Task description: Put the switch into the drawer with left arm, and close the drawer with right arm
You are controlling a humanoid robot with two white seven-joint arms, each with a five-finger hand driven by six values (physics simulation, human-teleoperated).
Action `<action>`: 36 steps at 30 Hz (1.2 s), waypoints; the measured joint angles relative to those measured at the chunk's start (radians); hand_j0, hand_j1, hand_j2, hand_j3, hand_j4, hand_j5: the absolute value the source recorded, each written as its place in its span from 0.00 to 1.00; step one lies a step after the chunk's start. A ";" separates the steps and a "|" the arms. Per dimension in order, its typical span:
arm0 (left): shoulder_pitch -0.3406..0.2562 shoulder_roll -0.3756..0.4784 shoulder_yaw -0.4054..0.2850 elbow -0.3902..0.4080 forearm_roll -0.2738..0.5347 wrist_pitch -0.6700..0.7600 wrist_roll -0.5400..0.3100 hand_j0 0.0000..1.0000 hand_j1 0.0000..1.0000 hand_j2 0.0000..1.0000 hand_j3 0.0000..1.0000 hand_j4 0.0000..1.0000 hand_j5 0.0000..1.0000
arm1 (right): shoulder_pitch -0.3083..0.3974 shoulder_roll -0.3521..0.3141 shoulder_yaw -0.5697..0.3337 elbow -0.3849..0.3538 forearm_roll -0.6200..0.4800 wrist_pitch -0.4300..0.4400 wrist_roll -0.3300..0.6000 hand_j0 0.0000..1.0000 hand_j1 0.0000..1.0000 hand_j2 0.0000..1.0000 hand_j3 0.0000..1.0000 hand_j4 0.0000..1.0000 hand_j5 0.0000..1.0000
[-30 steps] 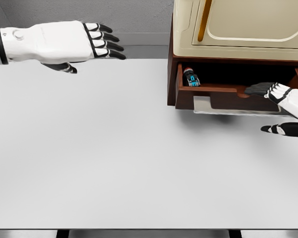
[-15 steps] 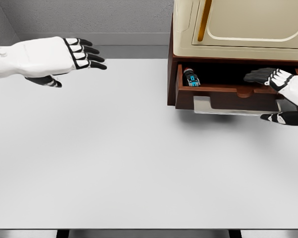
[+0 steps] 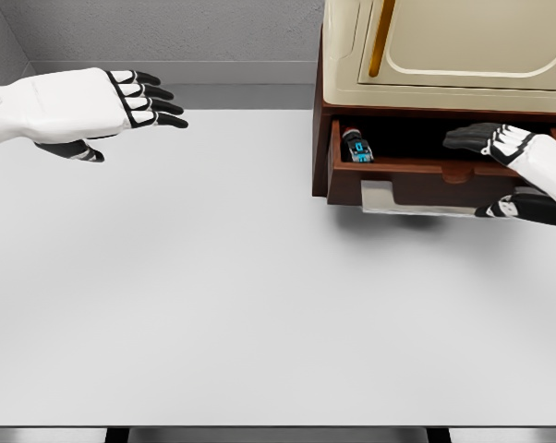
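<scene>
I see the switch lying in the drawer, left end. My right hand straddles the drawer's front, fingers spread, gripping nothing, ready to push. My left hand hovers far left of the drawer, open and empty.

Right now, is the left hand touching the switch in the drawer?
Apart. The head view shows the left hand open over the table's far left, while the switch lies inside the drawer, bare tabletop between them.
</scene>
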 measured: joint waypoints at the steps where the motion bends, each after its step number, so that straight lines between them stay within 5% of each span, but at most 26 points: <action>1: 0.000 0.000 0.000 0.000 0.000 0.000 0.000 1.00 1.00 1.00 1.00 1.00 1.00 | -0.002 0.000 0.006 -0.001 -0.001 0.002 -0.005 0.93 0.93 0.93 0.93 0.93 0.93; 15: 0.003 -0.009 0.000 0.001 -0.006 0.000 0.000 1.00 1.00 1.00 1.00 1.00 1.00 | -0.067 0.014 0.030 -0.005 -0.006 -0.007 0.010 0.93 0.93 0.93 0.93 0.93 0.93; 36: 0.000 -0.010 0.000 0.002 -0.003 0.000 0.000 1.00 1.00 1.00 1.00 1.00 1.00 | 0.063 -0.048 0.009 -0.005 -0.011 -0.009 0.012 0.92 0.92 0.92 0.92 0.92 0.92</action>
